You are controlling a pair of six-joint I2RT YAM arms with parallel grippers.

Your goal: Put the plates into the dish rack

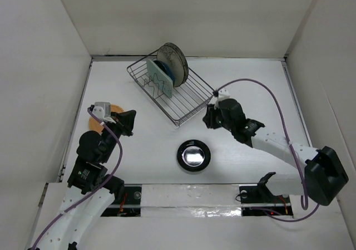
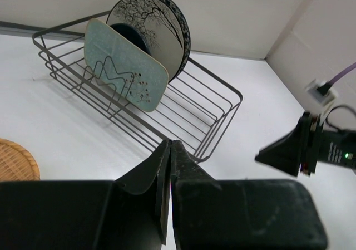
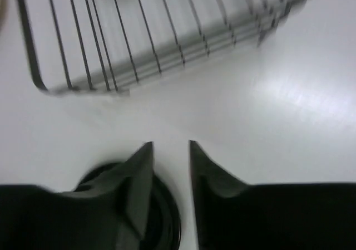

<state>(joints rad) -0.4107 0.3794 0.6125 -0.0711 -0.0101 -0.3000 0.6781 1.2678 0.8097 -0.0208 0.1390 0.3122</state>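
The grey wire dish rack stands at the back centre. In it the cream plate with dark marks, the dark blue plate and the mint-green plate stand upright. They also show in the left wrist view: cream, blue, mint. The glossy black plate lies flat on the table in front of the rack. The small orange plate lies at the left, partly under my left arm. My left gripper is shut and empty above the table. My right gripper is open and empty by the rack's near right corner, with the black plate just below it.
White walls close the table at the left, back and right. The rack's near rim lies just ahead of my right gripper. My right gripper shows at the right of the left wrist view, and the orange plate at its left edge.
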